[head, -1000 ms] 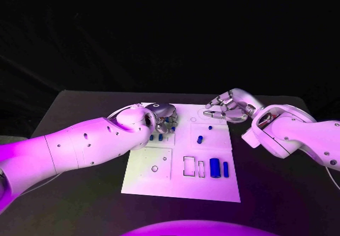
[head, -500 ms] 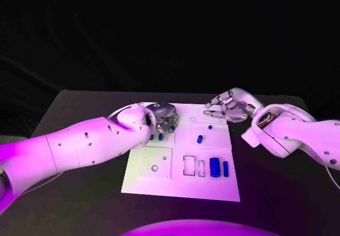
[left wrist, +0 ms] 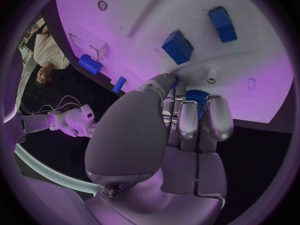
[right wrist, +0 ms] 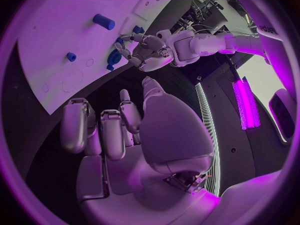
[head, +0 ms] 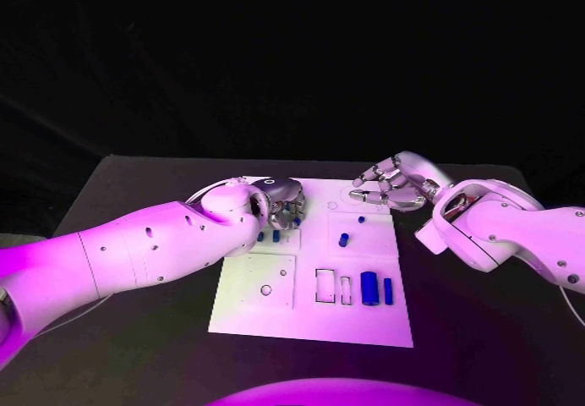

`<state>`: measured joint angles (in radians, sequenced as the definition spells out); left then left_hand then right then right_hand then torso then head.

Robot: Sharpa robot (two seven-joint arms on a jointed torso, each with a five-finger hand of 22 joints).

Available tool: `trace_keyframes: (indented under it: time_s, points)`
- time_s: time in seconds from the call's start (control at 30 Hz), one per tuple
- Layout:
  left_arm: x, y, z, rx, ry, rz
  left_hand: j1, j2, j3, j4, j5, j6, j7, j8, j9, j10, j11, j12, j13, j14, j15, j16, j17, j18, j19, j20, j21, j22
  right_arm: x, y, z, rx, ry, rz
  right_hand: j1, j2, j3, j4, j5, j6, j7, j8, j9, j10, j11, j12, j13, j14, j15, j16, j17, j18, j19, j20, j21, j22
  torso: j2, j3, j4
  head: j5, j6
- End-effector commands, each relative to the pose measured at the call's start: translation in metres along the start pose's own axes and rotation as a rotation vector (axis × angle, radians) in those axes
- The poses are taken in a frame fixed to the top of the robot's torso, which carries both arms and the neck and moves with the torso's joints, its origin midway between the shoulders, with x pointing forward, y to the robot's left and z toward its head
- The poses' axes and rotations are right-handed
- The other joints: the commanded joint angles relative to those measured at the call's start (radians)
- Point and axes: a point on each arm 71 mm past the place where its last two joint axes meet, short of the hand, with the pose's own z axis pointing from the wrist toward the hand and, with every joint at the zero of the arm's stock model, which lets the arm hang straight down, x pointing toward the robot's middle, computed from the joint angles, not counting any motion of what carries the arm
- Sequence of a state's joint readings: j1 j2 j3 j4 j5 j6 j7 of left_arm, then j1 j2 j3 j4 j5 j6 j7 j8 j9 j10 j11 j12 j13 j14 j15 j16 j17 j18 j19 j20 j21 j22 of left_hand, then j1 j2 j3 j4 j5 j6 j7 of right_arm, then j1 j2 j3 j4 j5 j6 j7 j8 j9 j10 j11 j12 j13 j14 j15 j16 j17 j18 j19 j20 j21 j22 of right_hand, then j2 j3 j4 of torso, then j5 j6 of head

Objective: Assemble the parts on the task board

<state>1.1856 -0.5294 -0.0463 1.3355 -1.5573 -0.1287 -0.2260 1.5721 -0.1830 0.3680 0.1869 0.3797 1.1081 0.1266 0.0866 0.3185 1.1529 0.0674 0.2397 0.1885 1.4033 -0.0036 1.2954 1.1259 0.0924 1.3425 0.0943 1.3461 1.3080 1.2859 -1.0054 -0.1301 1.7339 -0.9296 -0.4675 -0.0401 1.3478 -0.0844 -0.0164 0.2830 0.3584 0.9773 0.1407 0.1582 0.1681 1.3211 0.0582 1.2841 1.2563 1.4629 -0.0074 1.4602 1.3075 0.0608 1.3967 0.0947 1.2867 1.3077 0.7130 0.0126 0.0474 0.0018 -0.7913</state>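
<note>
the white task board (head: 311, 313) lies flat in the middle of the dark worktop (head: 134, 338).

the left hand (head: 283, 203) is over the far left corner of the board. in the left wrist view its fingers (left wrist: 187, 120) curl down over a round blue part (left wrist: 195, 96) with ridges on its side. the fingertips look like they are touching it, but i cannot tell for sure if the hand is holding it or just resting on it. two small blue blocks (head: 267, 237) stand on the board just beside this hand, on the side nearer the robot.

the right hand (head: 392, 188) is at the far right edge of the board. its fingers (right wrist: 109, 130) are bent and a little apart, with nothing in them. it is not touching any part.

a short blue peg (head: 344, 239) lies near the middle of the board, and a tiny blue piece (head: 361, 220) sits just past it, nearer the right hand. closer to the robot there are two slots in a row. beside them lie a fat blue bar (head: 369, 288) and a thin blue bar (head: 389, 290), side by side and close together. a small oval hole (head: 266, 290) is on the left part of the board.
</note>
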Motion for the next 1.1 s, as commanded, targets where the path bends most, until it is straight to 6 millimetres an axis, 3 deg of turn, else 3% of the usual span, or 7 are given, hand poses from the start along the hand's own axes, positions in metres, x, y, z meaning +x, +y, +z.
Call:
trace_keyframes:
  time_s: [0.03, 0.67, 1.1]
  points:
    - [-0.002, -0.003, -0.001, 0.026, -0.031, -0.028, -0.006, -0.006, 0.005, -0.002, -0.006, 0.010, 0.000, -0.004, -0.003, 0.010, -0.001, -0.008, -0.002, 0.009, 0.000, 0.005, 0.000, -0.020, 0.009, 0.002, 0.004, 0.050, 0.001, 0.001, 0.000, -0.012, 0.004, -0.006, 0.001, 0.004, -0.004, -0.004, 0.004, -0.004, 0.000, 0.003, 0.000, -0.003, 0.000, 0.000, 0.002, 0.063, -0.006, -0.006, 0.085, 0.010, -0.004, 0.000, -0.005, 0.071, 0.000, -0.0007, 0.0005, 0.000, 0.002]
    - [-0.018, 0.004, -0.015, 0.029, -0.114, -0.073, -0.023, -0.016, 0.011, -0.007, -0.009, 0.017, 0.007, -0.012, -0.013, 0.024, 0.002, -0.030, -0.007, 0.017, 0.002, 0.010, 0.001, -0.025, 0.024, 0.001, 0.019, 0.064, -0.001, 0.000, 0.000, -0.011, -0.005, -0.009, 0.001, 0.004, -0.004, -0.004, 0.004, -0.003, 0.000, 0.004, 0.000, -0.003, 0.000, 0.000, 0.002, 0.063, -0.006, -0.006, 0.084, 0.010, -0.005, 0.000, -0.006, 0.071, -0.001, -0.0006, 0.0008, 0.003, 0.005]
    - [-0.023, 0.025, -0.031, -0.021, -0.089, -0.087, -0.038, -0.022, 0.010, -0.006, -0.011, 0.021, 0.007, -0.016, -0.018, 0.032, 0.002, -0.040, -0.009, 0.020, 0.002, 0.011, -0.001, -0.026, 0.029, 0.002, 0.022, 0.068, -0.001, -0.001, 0.000, -0.008, -0.007, -0.009, 0.001, 0.004, -0.004, -0.004, 0.004, -0.003, 0.000, 0.004, 0.000, -0.003, 0.000, 0.000, 0.002, 0.063, -0.006, -0.006, 0.084, 0.010, -0.005, 0.000, -0.006, 0.071, 0.000, -0.0008, 0.0017, 0.005, 0.009]
